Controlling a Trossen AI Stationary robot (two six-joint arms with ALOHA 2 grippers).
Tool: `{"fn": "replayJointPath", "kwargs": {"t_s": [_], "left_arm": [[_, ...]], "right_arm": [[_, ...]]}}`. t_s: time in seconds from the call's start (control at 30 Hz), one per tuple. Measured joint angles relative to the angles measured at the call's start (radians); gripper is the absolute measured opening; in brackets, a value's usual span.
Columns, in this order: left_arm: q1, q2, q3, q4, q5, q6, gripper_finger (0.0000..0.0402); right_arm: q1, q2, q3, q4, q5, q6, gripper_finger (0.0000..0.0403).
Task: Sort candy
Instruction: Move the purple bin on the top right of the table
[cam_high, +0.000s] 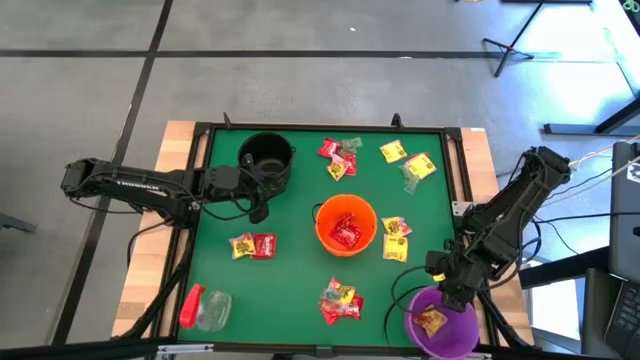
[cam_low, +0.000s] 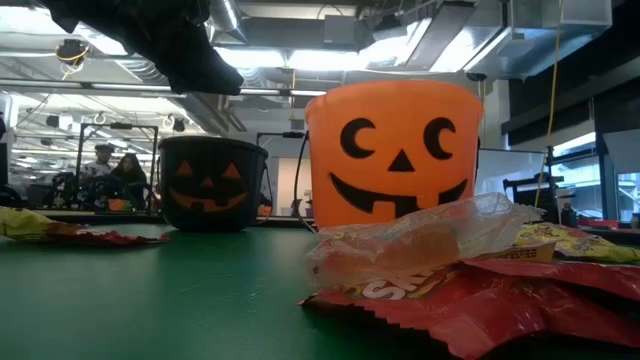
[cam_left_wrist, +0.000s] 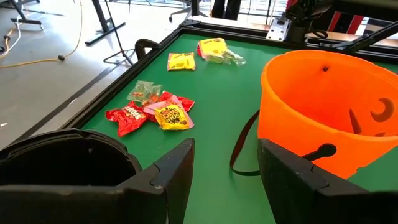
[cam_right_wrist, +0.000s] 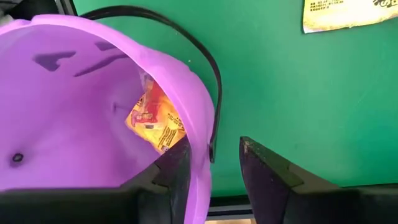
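Hovering at the purple bucket (cam_high: 441, 322) in the near right corner of the green tabletop (cam_high: 290, 270), the right gripper (cam_high: 447, 291) has its fingers parted and empty, straddling the bucket's rim in the right wrist view, and down inside lies one yellow candy packet (cam_right_wrist: 154, 121). Over on the left side, the left gripper (cam_high: 258, 206) sits just beside the black bucket (cam_high: 267, 157) near the far left corner, its fingers (cam_left_wrist: 176, 171) spread apart with nothing between them. Dead centre stands the orange bucket (cam_high: 346, 224), red candy (cam_high: 345, 233) already in it. Loose candy is scattered all round: a red, yellow and greenish cluster (cam_high: 339, 158) near the far edge, two yellow packets (cam_high: 408, 160) toward the far right corner, two more yellow packets (cam_high: 396, 238) just right of the orange bucket, a yellow and red pair (cam_high: 252, 245) left of centre, and a red and yellow heap (cam_high: 340, 300) near the near edge. A red-capped clear jar (cam_high: 204, 308) lies on its side by the near left corner.
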Motion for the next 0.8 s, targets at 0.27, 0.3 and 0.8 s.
{"fn": "replayJointPath", "kwargs": {"t_s": [0.27,0.3,0.8], "left_arm": [[0.000,0.000,0.000,0.000,0.000,0.000,0.0167],[0.000,0.000,0.000,0.000,0.001,0.000,0.0167],[0.000,0.000,0.000,-0.016,0.001,0.000,0.0167]], "right_arm": [[-0.004,0.000,0.001,-0.047,0.046,-0.105,0.0064],[-0.011,0.000,0.001,-0.072,0.045,-0.108,0.0048],[-0.147,-0.015,0.001,-0.151,0.051,-0.221,0.0060]]}}
